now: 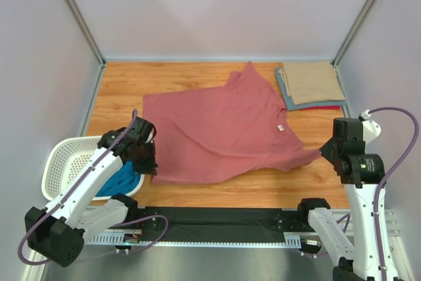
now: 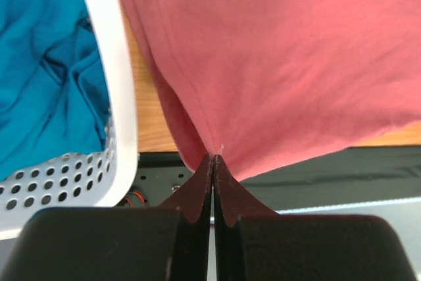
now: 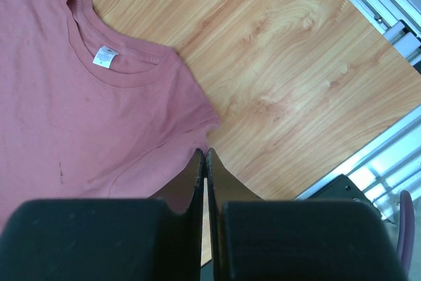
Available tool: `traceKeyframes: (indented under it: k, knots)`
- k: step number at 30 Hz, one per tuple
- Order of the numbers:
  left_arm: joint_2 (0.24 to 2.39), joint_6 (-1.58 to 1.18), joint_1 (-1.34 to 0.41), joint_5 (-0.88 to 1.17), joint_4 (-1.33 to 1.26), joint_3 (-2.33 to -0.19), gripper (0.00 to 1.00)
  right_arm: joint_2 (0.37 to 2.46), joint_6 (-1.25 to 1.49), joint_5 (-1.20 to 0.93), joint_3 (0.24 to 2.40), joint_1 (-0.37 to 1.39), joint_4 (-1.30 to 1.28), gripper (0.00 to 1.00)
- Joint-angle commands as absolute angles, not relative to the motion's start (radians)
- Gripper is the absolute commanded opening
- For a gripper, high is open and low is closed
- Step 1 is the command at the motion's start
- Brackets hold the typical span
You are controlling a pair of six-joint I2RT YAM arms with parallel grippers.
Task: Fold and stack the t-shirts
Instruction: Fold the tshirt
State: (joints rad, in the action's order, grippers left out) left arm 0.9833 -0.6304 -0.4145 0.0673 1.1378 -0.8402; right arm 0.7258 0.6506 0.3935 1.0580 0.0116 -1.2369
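Note:
A dusty rose-red t-shirt (image 1: 220, 129) lies spread across the wooden table, its collar and white label toward the right. My left gripper (image 1: 148, 169) is shut on the shirt's near-left hem corner (image 2: 214, 153), lifting it beside the basket. My right gripper (image 1: 321, 154) is shut on the tip of the near-right sleeve (image 3: 205, 151). A folded stack sits at the back right: a tan t-shirt (image 1: 311, 82) on top, a grey-blue one (image 1: 294, 104) under it and a red edge (image 1: 329, 107) below. A teal blue t-shirt (image 1: 122, 179) lies crumpled in the basket, also filling the left of the left wrist view (image 2: 46, 64).
A white perforated plastic basket (image 1: 66, 159) stands at the near left edge, its rim (image 2: 115, 83) close to the left gripper. A black rail (image 1: 223, 218) runs along the near table edge between the arm bases. Grey walls enclose the table on three sides.

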Motion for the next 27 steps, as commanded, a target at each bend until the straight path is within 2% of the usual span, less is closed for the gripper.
traceKeyframes:
  k: [1,6,10,15,27]
  knots:
    - [1.003,-0.670,-0.417,-0.053,1.144,-0.894,0.00,0.768,0.627,0.388,1.049,0.009,-1.111,0.00]
    - [1.146,-0.658,-0.417,-0.208,1.207,-1.000,0.00,0.922,0.608,0.420,1.136,0.009,-1.040,0.00]
    - [1.169,-0.658,-0.410,-0.345,1.229,-1.038,0.00,1.055,0.569,0.400,1.195,0.009,-1.008,0.00]
    - [1.192,-0.646,-0.388,-0.403,1.233,-1.100,0.00,1.132,0.488,0.281,1.220,0.009,-0.933,0.00]
    - [1.443,-0.592,-0.328,-0.402,1.160,-1.244,0.00,1.325,0.319,0.092,1.207,0.009,-0.617,0.05]
